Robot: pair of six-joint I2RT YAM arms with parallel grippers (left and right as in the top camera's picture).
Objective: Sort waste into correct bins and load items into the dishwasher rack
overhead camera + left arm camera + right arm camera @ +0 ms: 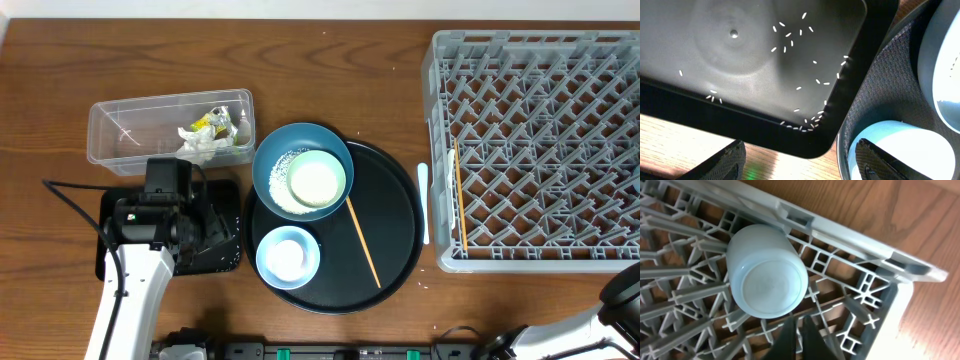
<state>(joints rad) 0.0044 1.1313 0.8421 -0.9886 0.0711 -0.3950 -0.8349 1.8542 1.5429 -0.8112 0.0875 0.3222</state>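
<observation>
1. Overhead: on the wooden bench (330, 60), the clear tub (120, 135) sits at the far left. It holds a crumpled napkin (200, 148) and the yellow-green wrapper (212, 122).
   - Just in front of the tub, the left arm (150, 225) hangs over the flat black tray (228, 228) and hides its own gripper.
   - The round black tray (395, 215) carries the dark blue bowl (300, 140), which has the pale green bowl (317, 182) and rice grains (275, 180) inside it. It also carries the light blue bowl (266, 250) and one chopstick (362, 243).
   - The white spoon (423, 205) lies on the bench between that tray and the rack (535, 150).
   - A second chopstick (460, 195) lies in the rack near its left wall.
   - The right arm (622, 295) shows at the rack's near right corner.

2. Left wrist: the left gripper (799, 145) hovers with its two dark fingers (725, 162) spread wide and nothing between them.
   - Under it is a rounded corner of the flat black tray (740, 115), with rice grains scattered inside and many gathered along that corner.
   - Beside the corner lies the textured round black tray, with the light blue bowl (910, 145) at the lower right.

3. Right wrist: the right gripper (799, 325) has its fingers pressed together and grips nothing.
   - Just beyond the tips, the white cup (767, 277) stands upside down among the pegs of the rack (850, 235). It is in the corner, close to the rim.
</observation>
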